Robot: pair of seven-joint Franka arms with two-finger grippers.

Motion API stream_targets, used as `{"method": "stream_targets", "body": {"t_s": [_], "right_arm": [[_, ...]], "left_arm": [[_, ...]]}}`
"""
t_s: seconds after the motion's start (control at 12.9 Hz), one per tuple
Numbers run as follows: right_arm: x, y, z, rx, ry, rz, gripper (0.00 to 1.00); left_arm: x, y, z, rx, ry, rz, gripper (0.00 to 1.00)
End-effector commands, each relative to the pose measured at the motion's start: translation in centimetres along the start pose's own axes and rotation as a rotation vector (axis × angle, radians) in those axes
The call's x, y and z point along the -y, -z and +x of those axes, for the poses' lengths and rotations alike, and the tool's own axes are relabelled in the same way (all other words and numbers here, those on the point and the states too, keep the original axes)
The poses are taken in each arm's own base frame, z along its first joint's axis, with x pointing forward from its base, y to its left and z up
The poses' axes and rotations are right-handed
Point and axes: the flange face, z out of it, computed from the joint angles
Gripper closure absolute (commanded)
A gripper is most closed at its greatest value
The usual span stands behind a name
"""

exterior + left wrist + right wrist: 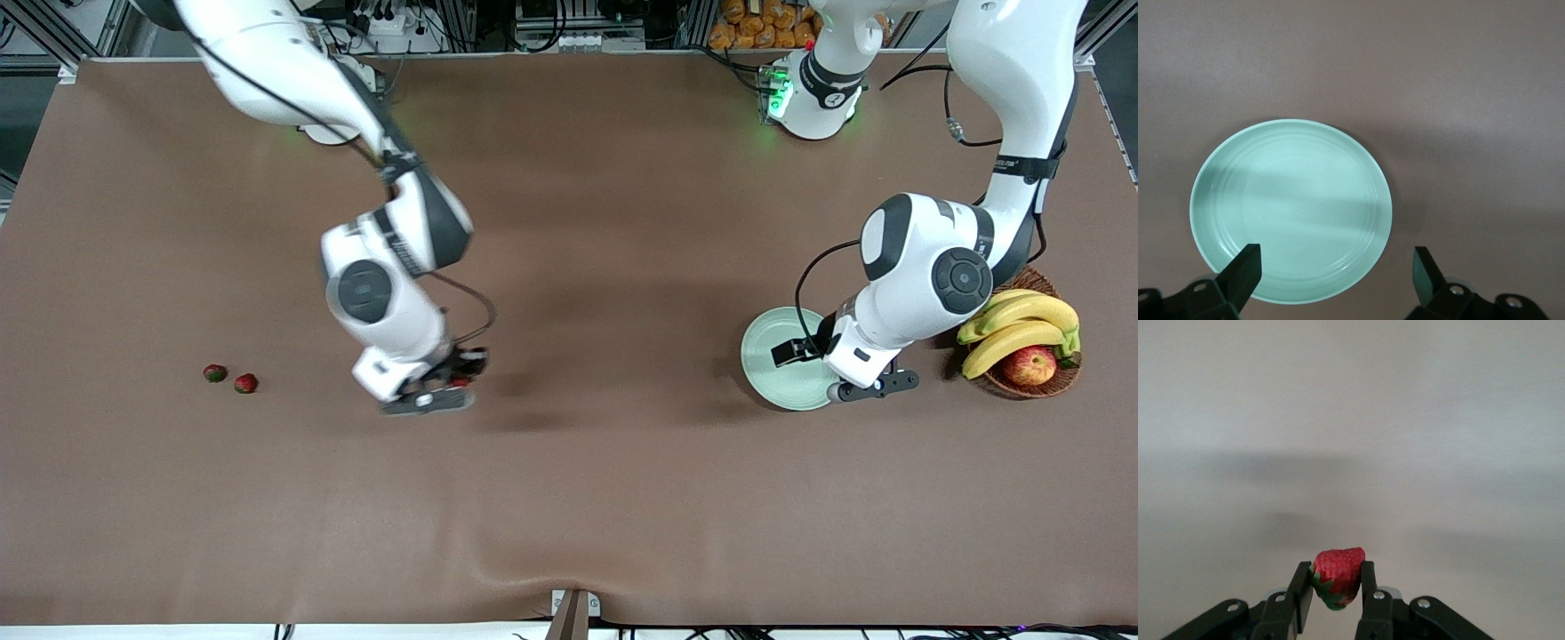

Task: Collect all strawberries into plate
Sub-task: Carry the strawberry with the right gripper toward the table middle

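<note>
A wide bench (569, 498) covered in plain brown cloth fills the scene, with the two arm bases along its upper edge in the front view. The right gripper (455, 380) is clenched on one strawberry (1337, 577), its two black fingers (1302, 588) pressing the berry's sides with the red tip showing between them; it hangs in the air over bare cloth, well apart from the plate (772, 356) and toward the right arm's end of the bench from it. The left gripper (845, 364) stands released, its fingers (1245, 270) spread wide and holding nothing, hovering over the plate's edge; the left wrist view shows the pale mint plate (1291, 210) with nothing in it. Three strawberries can be counted: the one in the right gripper, and two (230, 379) lying close side by side on the cloth, much farther from the plate toward the right arm's end. There is one plate, and one wicker basket (1031, 378) just beside it toward the left arm's end, carrying a bunch of bananas (1022, 324) and one apple (1029, 364). The right arm reaches out from its base and bends down at the elbow, wrist pointing at the bench; the left arm folds down steeply from its base, wrist turned over the plate.
</note>
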Motion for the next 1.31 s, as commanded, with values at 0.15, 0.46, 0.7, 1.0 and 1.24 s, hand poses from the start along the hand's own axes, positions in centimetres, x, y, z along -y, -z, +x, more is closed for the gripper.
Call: {"method": "stream_targets", "body": {"t_s": [0.15,0.46,0.7,1.0,1.24], "right_arm": [[10.6,-5.9,-3.9,-0.069,0.148,0.038,1.00],[13.2,-9.0,-5.6,-0.091,0.143,0.062,1.00],[14.0,-11.0,-6.4,-0.093,0.159,0.061,1.00],[15.0,-11.3,-7.3,-0.097,0.183,0.058,0.00],[14.3,-9.5,-6.3,-0.108,0.168,0.062,0.00]], "left_arm": [[0.0,1.0,-0.4,0.011,0.014,0.007,0.00],[-0.4,0.8,-0.7,0.020,0.051,0.010,0.00],[-2.1,1.1,-1.6,0.019,0.093,0.004,0.00],[-3.8,0.9,-2.4,0.033,0.139,0.006,0.00],[-4.6,0.7,-3.0,0.038,0.151,0.009,0.00]]}}
